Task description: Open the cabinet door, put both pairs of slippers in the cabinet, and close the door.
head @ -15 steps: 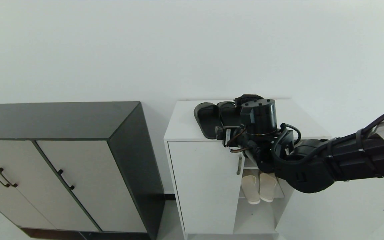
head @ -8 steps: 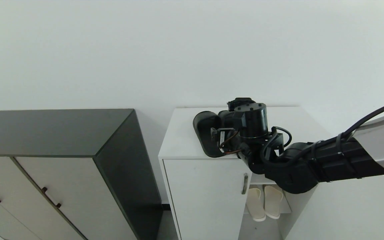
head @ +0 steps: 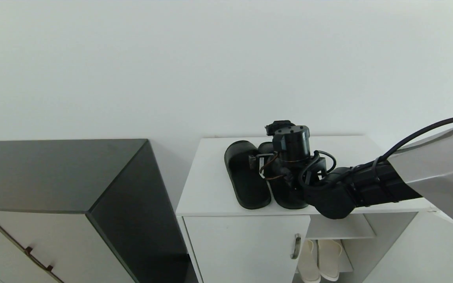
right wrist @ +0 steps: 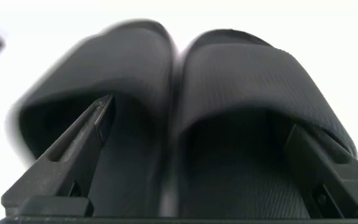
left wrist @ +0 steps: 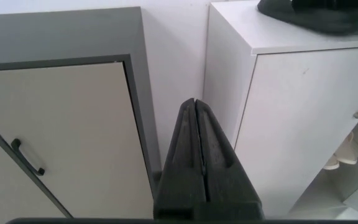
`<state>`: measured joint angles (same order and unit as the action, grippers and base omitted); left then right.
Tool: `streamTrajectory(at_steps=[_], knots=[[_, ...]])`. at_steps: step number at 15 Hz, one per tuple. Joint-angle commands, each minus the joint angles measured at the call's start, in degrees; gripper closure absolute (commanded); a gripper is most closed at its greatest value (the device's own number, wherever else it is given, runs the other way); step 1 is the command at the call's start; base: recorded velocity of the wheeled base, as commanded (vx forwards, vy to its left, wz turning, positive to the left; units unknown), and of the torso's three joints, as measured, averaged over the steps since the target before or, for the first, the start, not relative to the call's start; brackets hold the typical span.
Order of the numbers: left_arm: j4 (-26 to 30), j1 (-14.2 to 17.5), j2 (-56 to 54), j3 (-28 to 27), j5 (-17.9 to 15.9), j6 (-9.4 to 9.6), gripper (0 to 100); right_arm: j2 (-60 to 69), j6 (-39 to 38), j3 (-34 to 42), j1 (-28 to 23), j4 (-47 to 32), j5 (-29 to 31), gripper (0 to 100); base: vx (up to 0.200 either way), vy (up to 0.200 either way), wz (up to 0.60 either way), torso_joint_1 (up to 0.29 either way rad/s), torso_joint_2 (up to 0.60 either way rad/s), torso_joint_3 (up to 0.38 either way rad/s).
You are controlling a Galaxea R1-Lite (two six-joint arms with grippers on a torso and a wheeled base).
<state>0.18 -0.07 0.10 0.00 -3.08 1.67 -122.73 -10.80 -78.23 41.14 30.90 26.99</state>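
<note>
Black slippers (head: pixel 250 184) lie side by side on the cabinet (head: pixel 210 184) top; the pale pair (head: pixel 323 265) is shelved inside, at their 5 o'clock. Right hand (right wrist: pixel 197 121) is spread wide across both: best pinch them together evenly, then lift. Left hand (left wrist: pixel 195 112) is clenched, empty

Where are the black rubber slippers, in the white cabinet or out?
Out: black rubber slippers lie side by side atop the white cabinet.

A plain white wall (head: pixel 132 59) is running behind — a black-topped sideboard (head: pixel 53 173) is standing against it, doors (left wrist: pixel 61 137) pale.
</note>
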Motion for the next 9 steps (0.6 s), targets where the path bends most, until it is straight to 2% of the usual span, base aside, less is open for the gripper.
streamTrajectory(at_steps=[1,6,9], knots=[[0.0,0.0,0.0,0.0,0.0,0.0,100,-1.1,0.1,-0.4,-0.2,0.1,-0.2,0,0.0,0.0,0.0,0.0,0.0,0.0],[0.0,0.0,0.0,0.0,0.0,0.0,100,-1.9,0.4,-1.1,-0.2,0.7,-1.2,0,0.0,0.0,0.0,0.0,0.0,0.0],[0.0,0.0,0.0,0.0,-0.1,0.0,100,-7.9,4.1,-8.4,-0.3,0.7,-1.2,0,0.0,0.0,0.0,0.0,0.0,0.0]])
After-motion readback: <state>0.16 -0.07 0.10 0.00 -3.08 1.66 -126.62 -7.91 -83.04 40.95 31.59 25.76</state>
